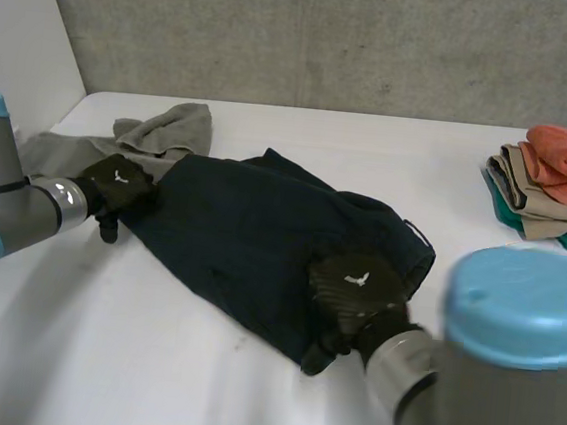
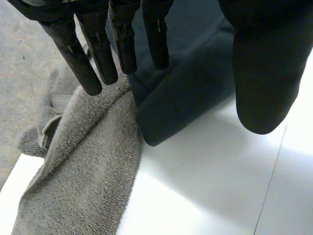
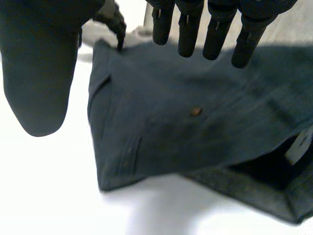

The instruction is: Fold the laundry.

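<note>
White desk (image 1: 149,360), dark blue garment (image 1: 251,240) lying flat across its middle, grey towel (image 1: 161,130) crumpled at its left end, folded pile (image 1: 557,184) well apart at right, left robot hand (image 1: 115,188) spread over the garment's left corner, right robot hand (image 1: 356,290) spread above its near edge

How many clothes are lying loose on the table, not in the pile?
2. The dark blue cloth garment lies spread in the middle of the white table; the grey terry towel lies crumpled at its far-left corner. Others may hide beneath them.

A bare lab or test room: grey concrete wall (image 1: 311,34) behind a white table (image 1: 129,358).
</note>
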`<state>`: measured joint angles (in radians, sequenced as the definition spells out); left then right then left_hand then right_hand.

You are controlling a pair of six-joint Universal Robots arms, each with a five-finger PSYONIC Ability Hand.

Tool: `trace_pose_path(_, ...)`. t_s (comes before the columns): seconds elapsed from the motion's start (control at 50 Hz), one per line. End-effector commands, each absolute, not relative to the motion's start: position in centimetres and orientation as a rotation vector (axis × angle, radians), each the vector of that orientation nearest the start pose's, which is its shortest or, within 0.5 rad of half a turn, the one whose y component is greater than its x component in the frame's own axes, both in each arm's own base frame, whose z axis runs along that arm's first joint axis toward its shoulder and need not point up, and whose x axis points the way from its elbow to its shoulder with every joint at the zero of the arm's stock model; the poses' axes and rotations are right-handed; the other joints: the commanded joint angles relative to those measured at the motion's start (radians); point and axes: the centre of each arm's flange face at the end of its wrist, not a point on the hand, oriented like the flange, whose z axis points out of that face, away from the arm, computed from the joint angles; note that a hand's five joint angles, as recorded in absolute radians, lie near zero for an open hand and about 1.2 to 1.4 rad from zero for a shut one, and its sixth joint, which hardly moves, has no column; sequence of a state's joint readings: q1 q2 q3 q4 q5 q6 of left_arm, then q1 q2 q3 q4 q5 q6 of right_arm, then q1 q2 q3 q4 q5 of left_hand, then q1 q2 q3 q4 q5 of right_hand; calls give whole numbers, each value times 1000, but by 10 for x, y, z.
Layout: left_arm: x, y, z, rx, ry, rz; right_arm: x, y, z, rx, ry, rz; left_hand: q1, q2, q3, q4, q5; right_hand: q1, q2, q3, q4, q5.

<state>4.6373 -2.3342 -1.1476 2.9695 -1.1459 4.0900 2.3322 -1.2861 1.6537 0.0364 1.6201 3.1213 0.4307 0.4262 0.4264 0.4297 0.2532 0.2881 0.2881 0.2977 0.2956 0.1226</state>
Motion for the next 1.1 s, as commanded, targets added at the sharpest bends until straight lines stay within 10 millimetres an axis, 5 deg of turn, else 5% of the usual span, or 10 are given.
trace_pose_path(0.02, -201, -393, 131, 1575, 2031, -1582, 334, -150, 149, -873, 2276, -1492, 50, 54, 54, 51, 53, 39, 39, 30, 32, 30)
trace_pose_path(0.18, -211, -397, 127, 1556, 1982, -1633, 350, -150, 121, -885, 2264, -1553, 272, 277, 277, 273, 275, 130, 130, 120, 122, 121)
trace_pose_path(0.24, -216, -397, 125, 1547, 1960, -1652, 355, -147, 112, -926, 2250, -1571, 539, 544, 544, 540, 542, 323, 323, 314, 316, 314)
trace_pose_path(0.28, -221, -397, 126, 1547, 1926, -1667, 356, -150, 110, -933, 2246, -1601, 932, 937, 936, 933, 935, 791, 791, 782, 784, 782)
trace_pose_path(0.3, -222, -397, 127, 1543, 1916, -1672, 356, -152, 111, -927, 2245, -1614, 965, 970, 970, 966, 968, 1055, 1055, 1046, 1048, 1046)
trace_pose_path(0.4, -228, -393, 151, 1484, 1875, -1702, 350, -168, 146, -811, 2190, -1750, 966, 970, 970, 967, 969, 1108, 1108, 1099, 1101, 1099)
trace_pose_path(0.56, -245, -349, 283, 1225, 1776, -2089, 315, -202, 251, -647, 1965, -2021, 966, 970, 970, 967, 969, 1108, 1108, 1099, 1101, 1099)
trace_pose_path(0.8, -227, -222, 492, 711, 1348, -2803, 258, -218, 421, -480, 1538, -2369, 966, 970, 970, 967, 969, 1108, 1108, 1099, 1101, 1099)
trace_pose_path(0.96, -235, -182, 544, 615, 1189, -2975, 244, -218, 463, -429, 1451, -2364, 966, 970, 970, 967, 969, 1108, 1108, 1099, 1101, 1099)
trace_pose_path(1.1, -261, -223, 525, 662, 1319, -2904, 232, -255, 443, -340, 1565, -2290, 966, 970, 970, 967, 969, 1108, 1108, 1099, 1101, 1099)
